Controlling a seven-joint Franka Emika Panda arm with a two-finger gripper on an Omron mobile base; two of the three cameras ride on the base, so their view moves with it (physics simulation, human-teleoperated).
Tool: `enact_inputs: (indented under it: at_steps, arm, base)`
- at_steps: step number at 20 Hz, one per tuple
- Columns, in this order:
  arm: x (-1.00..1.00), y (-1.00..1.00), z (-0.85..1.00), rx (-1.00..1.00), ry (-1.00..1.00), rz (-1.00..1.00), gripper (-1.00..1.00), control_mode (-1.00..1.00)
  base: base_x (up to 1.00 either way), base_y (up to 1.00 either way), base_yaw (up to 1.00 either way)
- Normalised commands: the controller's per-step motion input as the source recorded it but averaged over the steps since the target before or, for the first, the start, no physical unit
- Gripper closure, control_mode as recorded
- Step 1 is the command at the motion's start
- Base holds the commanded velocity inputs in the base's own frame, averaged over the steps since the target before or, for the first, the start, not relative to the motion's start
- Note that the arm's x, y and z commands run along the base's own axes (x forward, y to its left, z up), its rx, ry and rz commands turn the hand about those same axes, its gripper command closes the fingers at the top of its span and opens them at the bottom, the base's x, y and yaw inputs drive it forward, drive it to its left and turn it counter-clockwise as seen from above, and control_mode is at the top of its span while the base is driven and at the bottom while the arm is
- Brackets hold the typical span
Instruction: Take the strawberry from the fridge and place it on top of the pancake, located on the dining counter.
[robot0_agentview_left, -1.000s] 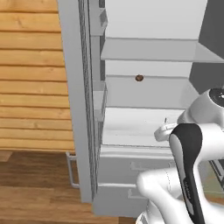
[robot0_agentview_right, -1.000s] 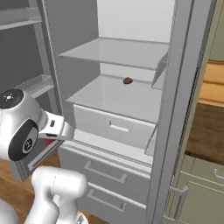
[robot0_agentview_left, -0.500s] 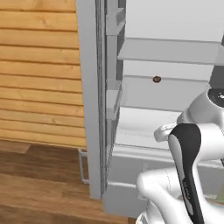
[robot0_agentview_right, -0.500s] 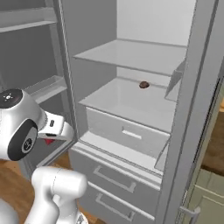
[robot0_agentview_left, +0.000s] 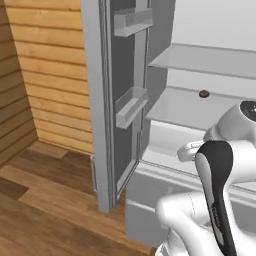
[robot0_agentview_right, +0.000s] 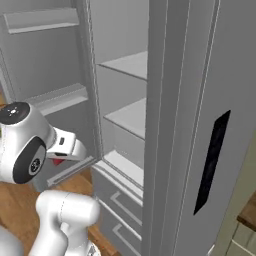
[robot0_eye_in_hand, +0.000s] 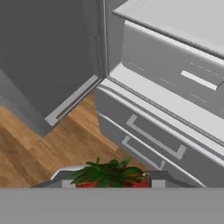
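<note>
One strawberry (robot0_eye_in_hand: 111, 176) apparently pinched in the tool (robot0_eye_in_hand: 111, 183), open fridge (robot0_eye_in_hand: 175, 87) behind, no legible writing

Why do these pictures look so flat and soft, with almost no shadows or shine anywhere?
Left base view: even light on the open fridge, no glare, a faint shadow under its shelf. Right base view: the near door post looms large and soft-edged. Hand view: the strawberry between the gripper tips looks blurry and blocky.
</note>
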Motion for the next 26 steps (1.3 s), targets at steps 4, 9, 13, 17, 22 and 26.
enact_inputs:
  at_steps: [4,9,13,17,22,26]
  arm:
    - [0.0,0.0,0.0,0.0,0.0,0.0,1.0,1.0]
    - [0.0,0.0,0.0,0.0,0.0,0.0,1.0,1.0]
    - [0.0,0.0,0.0,0.0,0.0,0.0,1.0,1.0]
    - [0.0,0.0,0.0,0.0,0.0,0.0,1.0,1.0]
    - [0.0,0.0,0.0,0.0,0.0,0.0,1.0,1.0]
    - [0.0,0.0,0.0,0.0,0.0,0.0,1.0,1.0]
  base:
    - [-0.88,0.32,0.29]
    - [-1.0,0.38,0.38]
    - [-1.0,0.18,0.56]
    - [-1.0,0.33,0.44]
    - [-0.83,0.55,0.48]
    - [-0.03,0.19,0.62]
